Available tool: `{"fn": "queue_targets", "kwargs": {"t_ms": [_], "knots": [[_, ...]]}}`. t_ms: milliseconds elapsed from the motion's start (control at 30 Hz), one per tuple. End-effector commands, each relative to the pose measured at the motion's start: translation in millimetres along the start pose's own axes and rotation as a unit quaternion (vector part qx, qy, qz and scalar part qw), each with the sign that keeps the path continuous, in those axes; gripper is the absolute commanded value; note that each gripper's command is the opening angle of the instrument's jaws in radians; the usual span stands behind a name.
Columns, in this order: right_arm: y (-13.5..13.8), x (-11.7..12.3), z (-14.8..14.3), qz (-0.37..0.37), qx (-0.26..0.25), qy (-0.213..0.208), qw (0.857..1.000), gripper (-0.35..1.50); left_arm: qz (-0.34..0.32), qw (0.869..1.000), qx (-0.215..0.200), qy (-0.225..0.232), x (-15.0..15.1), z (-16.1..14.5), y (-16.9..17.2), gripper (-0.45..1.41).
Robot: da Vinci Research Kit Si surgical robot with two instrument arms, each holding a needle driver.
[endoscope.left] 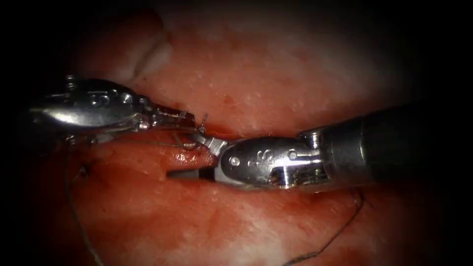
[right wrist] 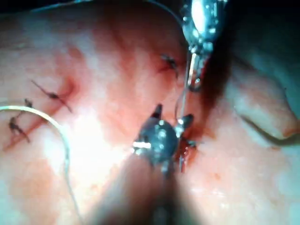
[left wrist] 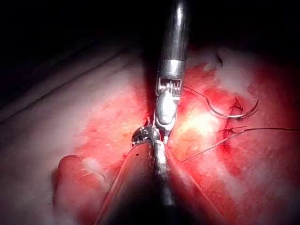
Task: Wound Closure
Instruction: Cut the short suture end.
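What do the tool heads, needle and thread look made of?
Left tool and right tool: polished metal, likely steel, with mirror glints. Needle: thin bright metal by its gleam; it lies loose on the tissue, held by neither tool. Thread: dark fine filament, probably synthetic, can't confirm. Left fingers look shut on the thread; right fingers stand open, holding nothing.

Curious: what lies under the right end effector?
Tissue, red fluid and thread show between the right end effector's open, empty jaws; its body hides the rest. The left end effector grips thread. The needle lies on tissue.
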Motion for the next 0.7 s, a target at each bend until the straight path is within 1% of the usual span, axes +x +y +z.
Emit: {"fn": "queue_targets", "kwargs": {"t_ms": [33,233,333,700], "knots": [[-0.2,-0.3,0.9,0.0,0.0,-0.001,1.0,1.21,0.0,1.0,0.0,0.0,-0.1,0.8,-0.1,-0.45],[0.0,0.0,2.6,0.001,-0.005,-0.002,1.0,1.21,0.001,1.0,0.001,0.001,0.2,0.7,0.1,-0.45],[0.2,-0.1,3.4,0.001,-0.003,-0.003,1.0,1.21,0.001,1.0,0.003,0.008,1.1,0.8,0.1,-0.45],[1.2,-0.5,3.8,-0.001,-0.006,-0.004,1.0,1.16,0.002,1.0,0.002,0.008,1.6,1.3,0.9,-0.45]]}}
